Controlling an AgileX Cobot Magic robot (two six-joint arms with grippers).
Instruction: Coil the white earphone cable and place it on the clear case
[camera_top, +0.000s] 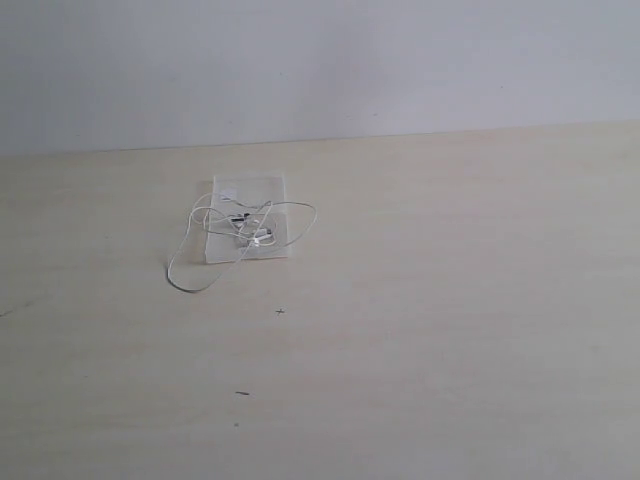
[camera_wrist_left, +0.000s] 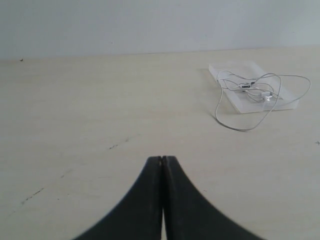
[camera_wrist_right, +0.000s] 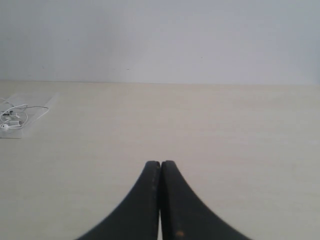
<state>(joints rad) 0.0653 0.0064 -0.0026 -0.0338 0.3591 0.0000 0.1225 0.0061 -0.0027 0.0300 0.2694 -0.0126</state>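
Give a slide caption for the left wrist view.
Left gripper shut, away from the white earphone cable lying loose across the clear case.

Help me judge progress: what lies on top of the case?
The cable lies loosely tangled on the case, and part of it spills onto the table. It hides almost nothing: the label still shows.
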